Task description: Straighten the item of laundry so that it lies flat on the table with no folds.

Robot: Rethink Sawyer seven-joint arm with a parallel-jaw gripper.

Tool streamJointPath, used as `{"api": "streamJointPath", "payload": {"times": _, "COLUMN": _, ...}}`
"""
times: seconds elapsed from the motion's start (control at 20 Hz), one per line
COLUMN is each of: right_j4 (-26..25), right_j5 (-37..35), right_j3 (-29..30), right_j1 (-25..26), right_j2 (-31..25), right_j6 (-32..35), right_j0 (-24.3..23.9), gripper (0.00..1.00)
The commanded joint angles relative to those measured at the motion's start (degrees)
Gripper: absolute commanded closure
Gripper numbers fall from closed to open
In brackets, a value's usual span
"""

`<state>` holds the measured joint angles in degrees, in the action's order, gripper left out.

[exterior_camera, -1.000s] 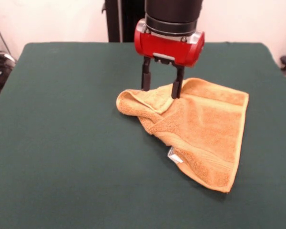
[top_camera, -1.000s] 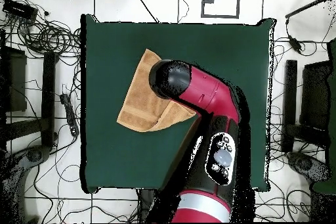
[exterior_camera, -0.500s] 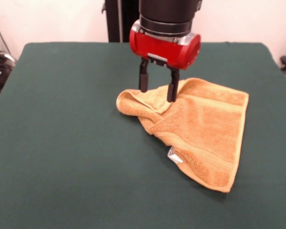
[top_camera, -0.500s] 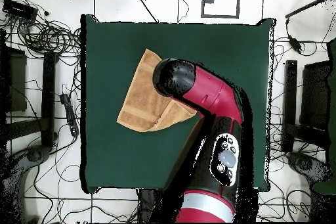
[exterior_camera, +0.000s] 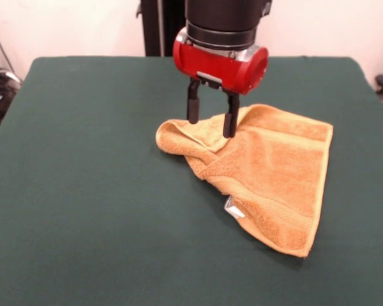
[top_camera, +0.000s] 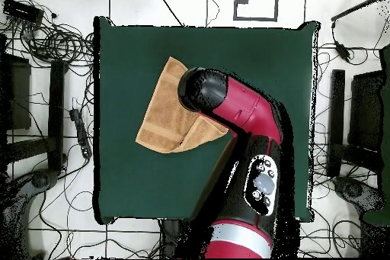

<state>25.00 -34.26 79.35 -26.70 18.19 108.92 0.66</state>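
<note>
On the green bench point(exterior_camera: 83, 191) the towel point(exterior_camera: 274, 172) lies rumpled; the gripper point(exterior_camera: 210, 124), fingers spread, hovers over its folded corner.

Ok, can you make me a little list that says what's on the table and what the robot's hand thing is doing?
table: dark green table
laundry: orange-yellow towel, not flat; one corner folded over and bunched toward the table's middle
tag: small white tag at the towel's edge
tool: tool open, its black fingers pointing down over the bunched part
holding anything: no
task done: not yet, folds remain
</note>
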Motion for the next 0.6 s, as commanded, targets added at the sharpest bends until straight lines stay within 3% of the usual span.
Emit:
{"api": "streamJointPath", "payload": {"times": 0.05, "right_j4": 1.28, "right_j5": 1.28, "right_j3": 4.84, "right_j1": 6.35, "right_j2": -2.53, "right_j6": 16.27, "right_j0": 0.81, "gripper": 0.0}}
{"api": "streamJointPath", "payload": {"times": 0.6, "right_j4": 1.67, "right_j5": 5.02, "right_j3": 8.21, "right_j1": 6.16, "right_j2": -3.98, "right_j6": 16.28, "right_j0": 1.39, "gripper": 0.0}}
